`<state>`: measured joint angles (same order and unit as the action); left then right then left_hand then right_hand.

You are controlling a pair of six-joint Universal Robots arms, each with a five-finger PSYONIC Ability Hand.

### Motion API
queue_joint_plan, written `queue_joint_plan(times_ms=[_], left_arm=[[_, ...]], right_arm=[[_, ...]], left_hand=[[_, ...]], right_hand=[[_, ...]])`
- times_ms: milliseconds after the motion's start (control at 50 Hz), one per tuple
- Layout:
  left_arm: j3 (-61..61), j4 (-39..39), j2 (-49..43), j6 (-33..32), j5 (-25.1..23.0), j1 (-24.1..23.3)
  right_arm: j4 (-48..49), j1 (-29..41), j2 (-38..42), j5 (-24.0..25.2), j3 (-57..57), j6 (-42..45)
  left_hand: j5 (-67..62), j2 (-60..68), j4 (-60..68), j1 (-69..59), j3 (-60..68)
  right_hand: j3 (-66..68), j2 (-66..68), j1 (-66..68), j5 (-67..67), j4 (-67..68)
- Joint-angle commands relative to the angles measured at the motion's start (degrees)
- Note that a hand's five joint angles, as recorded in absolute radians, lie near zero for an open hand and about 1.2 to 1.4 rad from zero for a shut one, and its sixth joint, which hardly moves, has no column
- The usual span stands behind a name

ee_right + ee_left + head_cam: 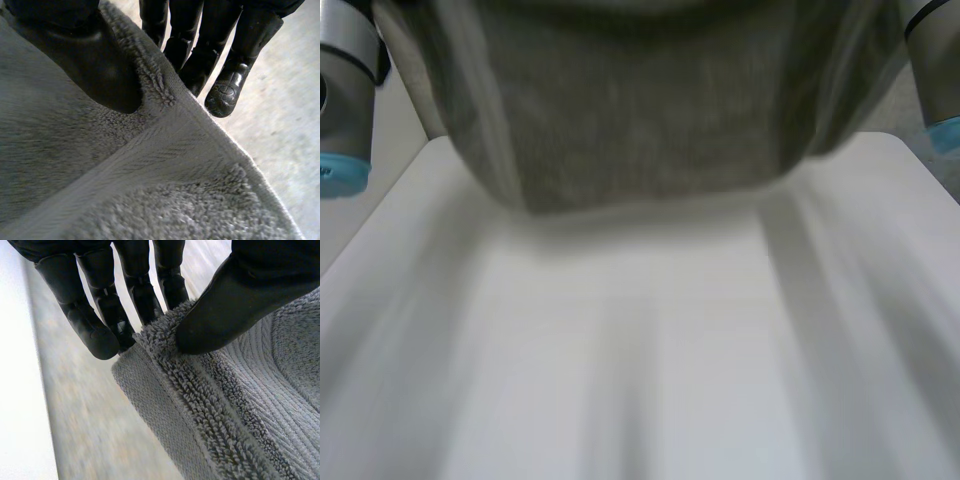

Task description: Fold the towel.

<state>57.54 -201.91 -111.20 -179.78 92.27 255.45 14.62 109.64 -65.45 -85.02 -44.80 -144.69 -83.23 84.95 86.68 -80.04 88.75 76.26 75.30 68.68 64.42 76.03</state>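
Observation:
The grey terry towel (650, 110) hangs lifted above the white table (670, 360), spread between my two arms and close to the head camera. In the left wrist view my left hand (235, 305) pinches the towel (225, 415) at its hemmed edge, near a corner, with the thumb on top and the fingers (100, 330) behind. In the right wrist view my right hand (95, 65) pinches the towel (100, 175) just inside its edge, thumb against the fingers (230, 85) behind the cloth.
My left arm (345, 90) and right arm (935, 60) are raised at the two upper sides of the towel. The table's far edge runs just below the hanging cloth, with a grey wall beyond it.

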Motion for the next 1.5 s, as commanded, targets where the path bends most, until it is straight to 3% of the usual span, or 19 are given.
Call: queue_joint_plan(times_ms=[20, 100, 280, 360, 520, 580, 620, 640, 660, 720, 780, 960, 1120, 1380, 1500], left_arm=[[7.1, -4.9, 1.0, 2.1, 0.7, 0.4], [13.6, -5.6, 0.6, 2.0, -0.4, 0.8], [36.3, -13.5, -0.6, 1.8, -9.9, 5.1], [43.6, -16.4, -0.5, 1.3, -13.0, 6.0], [56.7, -17.6, 2.7, -7.3, -18.8, 8.1], [60.7, -17.6, 6.1, -11.5, -20.3, 8.5], [63.3, -17.5, 9.5, -14.2, -21.3, 8.7], [63.3, -17.5, 9.5, -14.2, -21.3, 8.7], [64.0, -17.5, 10.8, -15.0, -21.5, 8.5], [64.6, -17.4, 13.8, -15.2, -21.5, 8.0], [64.7, -17.0, 16.7, -14.9, -21.5, 7.9], [63.7, -15.1, 19.2, -15.3, -21.5, 6.8], [62.6, -14.6, 13.9, -15.7, -21.3, 5.8], [62.1, 5.4, 13.3, -28.2, -21.3, 6.0], [63.1, 7.8, 13.9, -29.1, -21.3, 7.0]], right_arm=[[-4.7, 0.1, -3.5, 3.4, -9.6, -0.8], [-9.5, 0.2, -2.7, 4.4, -15.4, 0.4], [-11.5, -0.7, -0.5, 5.3, -29.5, 4.9], [-10.8, -0.7, 1.0, 7.9, -39.5, 7.7], [-8.3, -0.8, -0.2, 10.3, -51.0, 8.2], [-6.5, -0.7, -3.2, 10.2, -53.8, 8.2], [-5.9, -0.7, -4.5, 10.2, -55.0, 7.8], [-5.3, -0.7, -5.1, 10.2, -55.8, 7.6], [-5.3, -0.7, -5.1, 10.2, -55.8, 7.6], [-3.9, -0.6, -5.5, 10.2, -57.0, 6.8], [-3.0, -0.4, -5.5, 10.1, -57.7, 6.1], [-2.4, 0.1, -5.0, 10.1, -58.6, 6.0], [-1.9, 0.1, -4.5, 10.1, -59.3, 6.1], [-1.5, 0.1, -2.4, 9.6, -58.7, 6.0], [-1.5, 0.2, -1.3, 9.5, -58.6, 5.9]], left_hand=[[13.2, -5.0, -6.7, 0.0, -8.8], [13.2, -5.0, -6.7, 0.0, -8.8], [13.2, -5.0, -6.7, 0.0, -8.8], [13.2, -5.0, -6.7, 0.0, -8.8], [13.2, -5.0, -6.7, 0.0, -8.8], [22.0, -13.7, -15.4, 8.8, -17.5], [43.7, -35.4, -37.2, 30.5, -39.2], [43.8, -35.5, -37.3, 30.6, -39.3], [55.1, -46.9, -48.6, 42.0, -50.7], [66.7, -58.4, -60.1, 53.5, -62.2], [72.2, -64.0, -65.7, 59.0, -67.8], [74.1, -65.8, -67.6, 60.9, -69.6], [73.8, -65.5, -67.2, 60.6, -69.3], [73.4, -65.2, -66.9, 60.2, -69.0], [72.9, -64.6, -66.4, 59.7, -68.4]], right_hand=[[3.7, 4.7, 11.3, 5.6, 4.0], [3.7, 4.7, 11.3, 5.6, 4.0], [3.7, 4.7, 11.3, 5.6, 4.0], [3.7, 4.7, 11.3, 5.6, 4.0], [3.7, 4.7, 11.3, 5.6, 4.0], [3.7, 4.7, 11.3, 5.6, 4.0], [3.7, 4.7, 11.3, 5.6, 4.0], [3.7, 4.7, 11.3, 5.6, 4.0], [3.7, 4.7, 11.3, 5.6, 4.0], [3.7, 4.7, 11.3, 5.6, 4.0], [3.7, 4.7, 11.3, 5.6, 4.0], [3.7, 4.7, 11.3, 5.6, 4.0], [3.7, 4.7, 11.3, 5.6, 4.0], [3.7, 4.7, 11.3, 5.6, 4.0], [3.7, 4.7, 11.3, 5.6, 4.0]])
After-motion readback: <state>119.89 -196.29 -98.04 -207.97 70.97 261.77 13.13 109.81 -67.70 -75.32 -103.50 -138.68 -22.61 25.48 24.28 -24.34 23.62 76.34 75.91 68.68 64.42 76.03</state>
